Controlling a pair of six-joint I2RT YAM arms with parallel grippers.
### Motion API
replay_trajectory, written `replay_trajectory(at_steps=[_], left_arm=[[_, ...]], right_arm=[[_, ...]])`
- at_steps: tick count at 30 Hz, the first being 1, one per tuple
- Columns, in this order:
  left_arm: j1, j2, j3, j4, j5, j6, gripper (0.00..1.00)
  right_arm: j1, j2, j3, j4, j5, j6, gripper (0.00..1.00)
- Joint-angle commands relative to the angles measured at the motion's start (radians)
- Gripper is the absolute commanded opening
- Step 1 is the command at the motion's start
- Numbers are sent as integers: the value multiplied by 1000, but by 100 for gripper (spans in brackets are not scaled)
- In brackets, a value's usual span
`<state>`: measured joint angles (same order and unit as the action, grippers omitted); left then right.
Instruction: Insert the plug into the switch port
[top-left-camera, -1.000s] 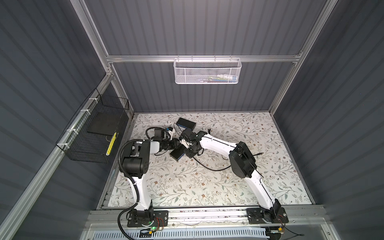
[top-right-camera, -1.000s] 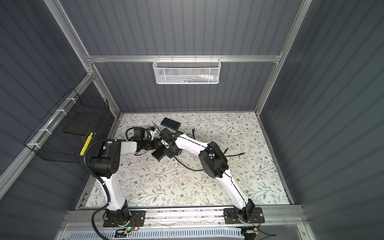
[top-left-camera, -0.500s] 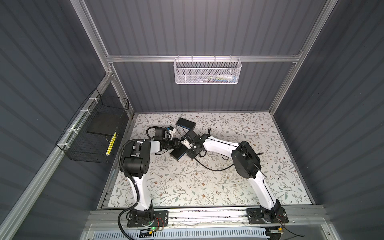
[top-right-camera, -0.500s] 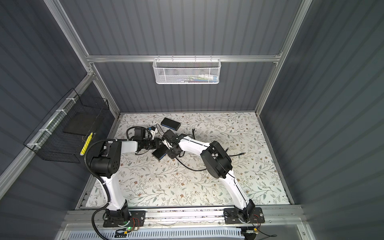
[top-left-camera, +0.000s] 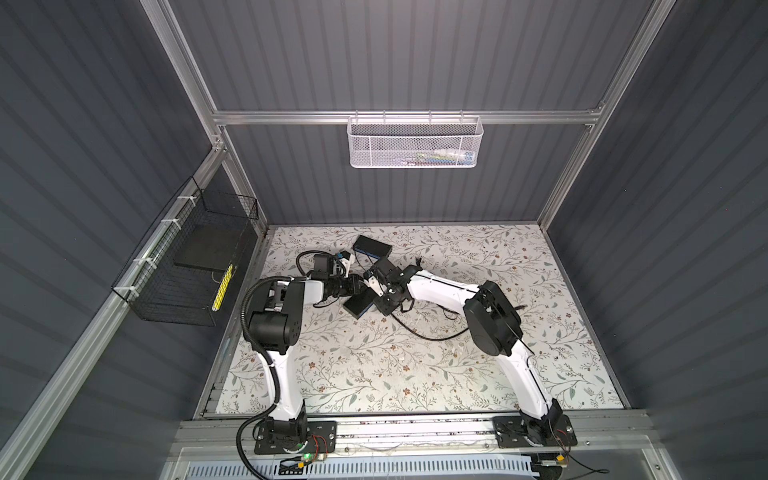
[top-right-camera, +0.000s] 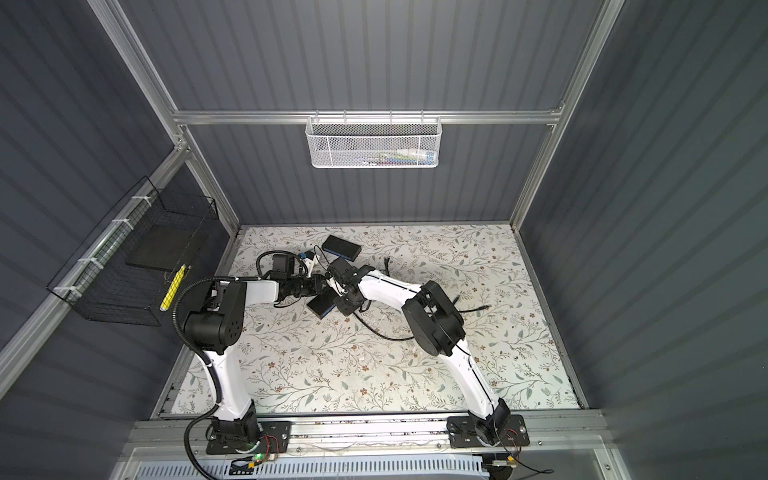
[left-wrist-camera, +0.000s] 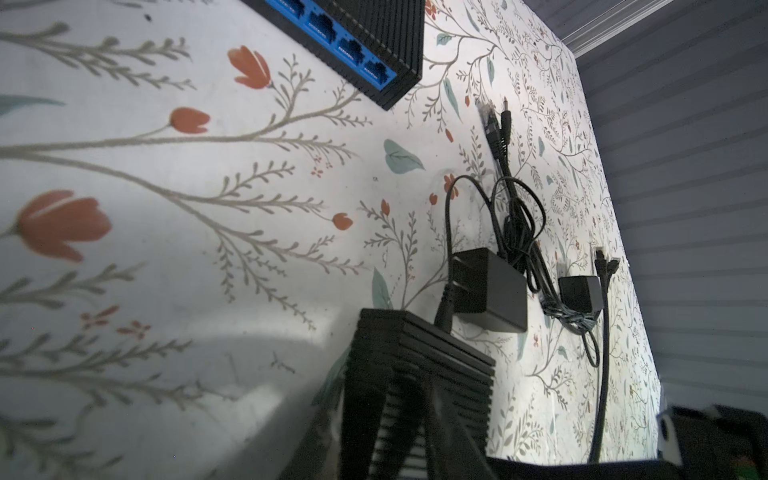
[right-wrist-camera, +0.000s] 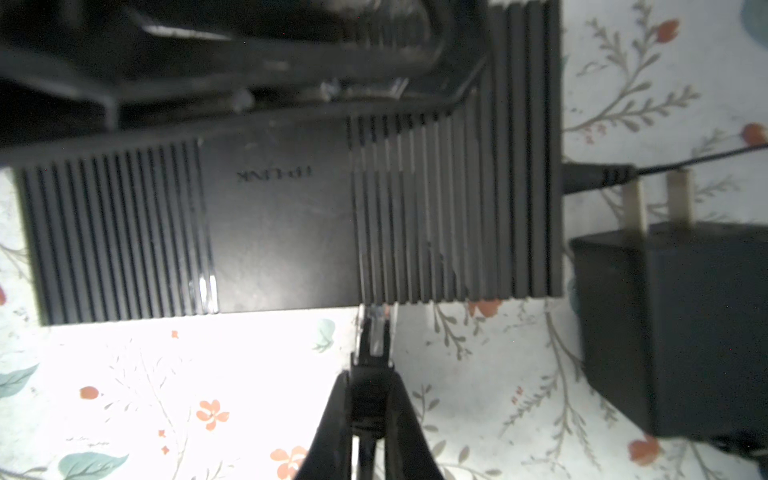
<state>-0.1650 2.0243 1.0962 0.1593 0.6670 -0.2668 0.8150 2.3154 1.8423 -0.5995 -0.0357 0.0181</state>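
Held item: flat black ribbed rectangular box (right-wrist-camera: 274, 232), left of centre in both top views, my left end effector (top-left-camera: 354, 290) clamped on it. Its switch port sits in the blue long side (top-left-camera: 366, 311); the single socket is too small to tell. The clear-tipped black plug (right-wrist-camera: 376, 330) is pinched in my right end effector (right-wrist-camera: 370, 386), tip touching the box's long edge. A black mains adapter (right-wrist-camera: 673, 324) lies on the floral-print bench (top-left-camera: 374, 374), just beside the box's short end.

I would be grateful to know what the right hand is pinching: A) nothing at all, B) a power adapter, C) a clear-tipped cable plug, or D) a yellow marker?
C: the right wrist view shows the right hand shut on the plug, its clear tip at the edge of the black switch.
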Motion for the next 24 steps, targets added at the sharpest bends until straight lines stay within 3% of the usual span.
replay_trajectory(at_steps=[1, 15, 24], left_arm=[[-95, 90, -58, -223, 93, -19, 32], [-128, 113, -53, -216, 128, -16, 30], [-134, 129, -48, -208, 157, -20, 30]], right_arm=[[-3, 24, 74, 250, 12, -25, 0], [-16, 30, 124, 272, 36, -131, 0], [-25, 69, 163, 283, -6, -103, 0]])
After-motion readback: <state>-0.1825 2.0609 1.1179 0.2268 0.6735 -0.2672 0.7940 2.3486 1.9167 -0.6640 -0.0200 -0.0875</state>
